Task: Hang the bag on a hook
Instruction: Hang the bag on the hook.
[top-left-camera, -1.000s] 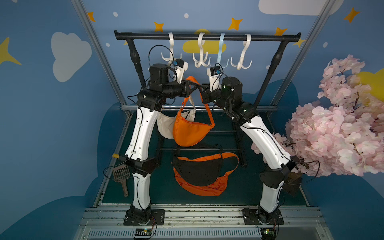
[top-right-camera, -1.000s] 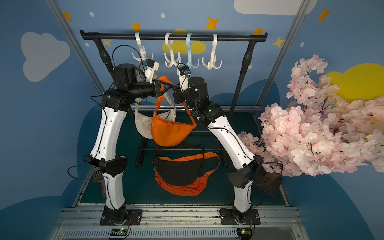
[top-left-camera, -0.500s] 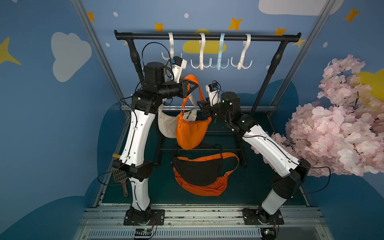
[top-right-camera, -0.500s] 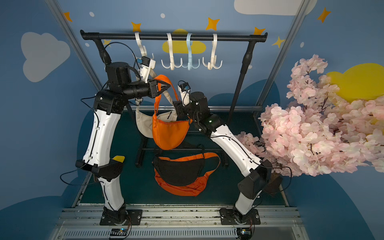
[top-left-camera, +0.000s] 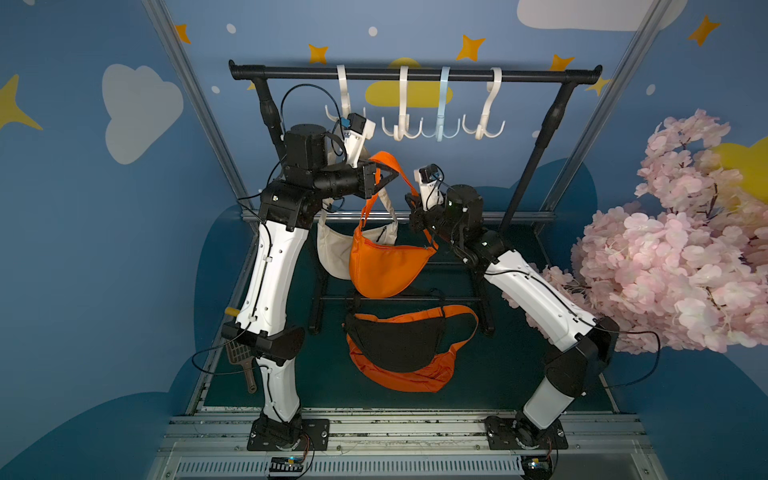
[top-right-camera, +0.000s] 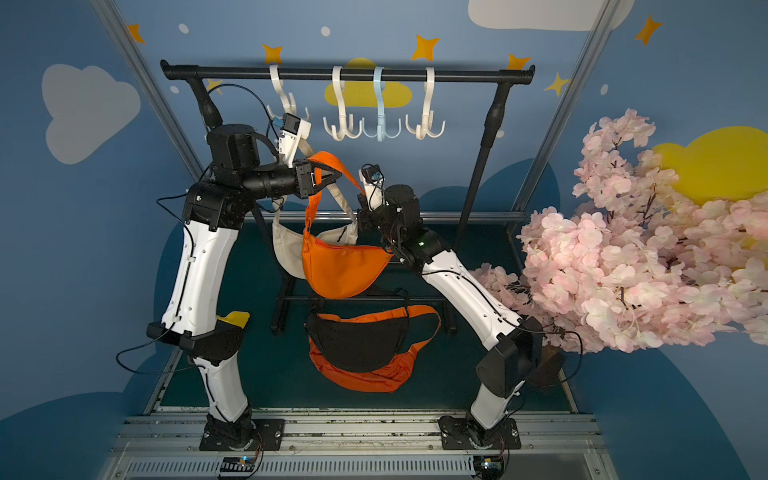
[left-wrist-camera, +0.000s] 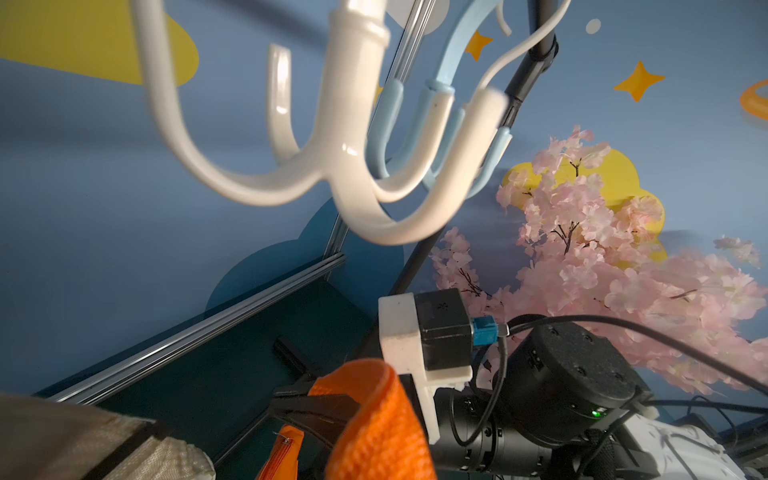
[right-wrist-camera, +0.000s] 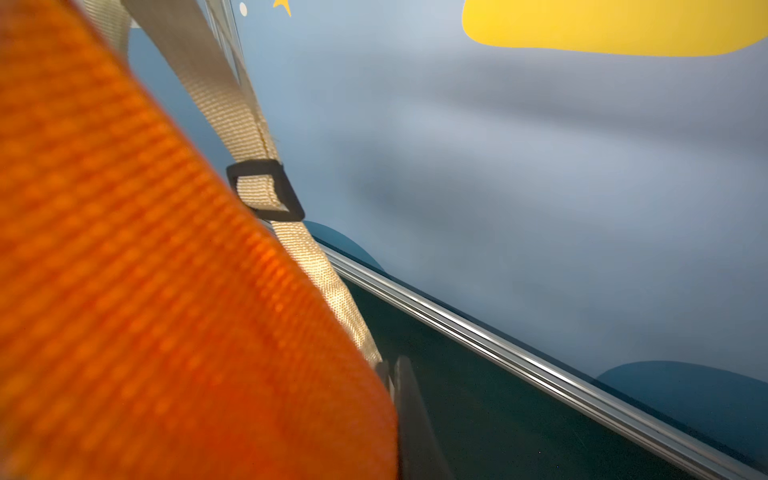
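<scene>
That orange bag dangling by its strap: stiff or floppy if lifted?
Probably floppy: the orange bag sags into a crescent below its strap. Likely light, since that thin strap carries it. Hanging, it may swing.

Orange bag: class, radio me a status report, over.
Both shut: left pincer on orange bag strap top, right pincer lower down. Bag aloft, not yet hooked. Cream bag hangs close behind.

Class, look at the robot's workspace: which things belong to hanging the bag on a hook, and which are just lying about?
In use: orange bag, hooks, rail.
Just about: cream bag, black-and-orange bag, scoop, blossom branches.
</scene>
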